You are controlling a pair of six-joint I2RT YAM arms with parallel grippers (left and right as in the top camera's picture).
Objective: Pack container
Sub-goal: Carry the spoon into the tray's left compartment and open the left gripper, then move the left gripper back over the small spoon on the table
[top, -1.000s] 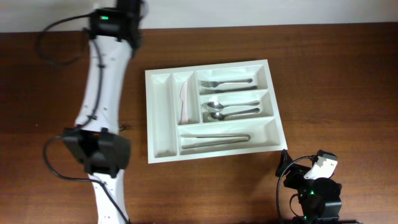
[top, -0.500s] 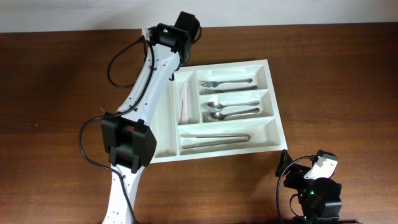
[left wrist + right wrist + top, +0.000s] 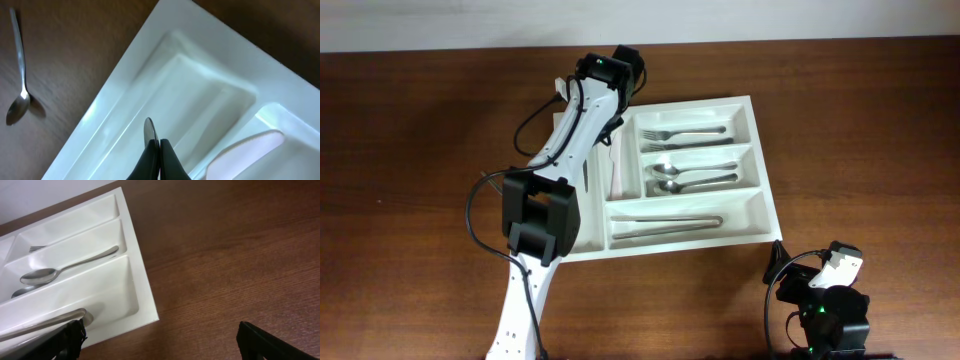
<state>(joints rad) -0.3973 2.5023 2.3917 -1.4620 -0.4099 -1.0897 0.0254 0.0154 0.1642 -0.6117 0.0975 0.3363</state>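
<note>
The white container (image 3: 582,235) lies mid-table. Its left narrow compartment (image 3: 165,95) is empty; the one beside it holds a white knife (image 3: 618,160). Forks (image 3: 685,133), spoons (image 3: 692,178) and long metal pieces (image 3: 665,224) lie in the three wider compartments. My left gripper (image 3: 159,150) is shut on a thin metal utensil (image 3: 149,129), whose rounded tip pokes out over the empty narrow compartment. My right gripper (image 3: 160,347) is open and empty, low over the table beside the container's near right corner (image 3: 145,315).
A loose metal spoon (image 3: 19,102) lies on the brown table just left of the container; my left arm (image 3: 570,140) hides most of it from overhead. The right arm (image 3: 820,300) sits at the table's front right.
My left arm has swung right from the table's left side. Its gripper now hangs over the container's left narrow compartment. The right arm has not moved.
</note>
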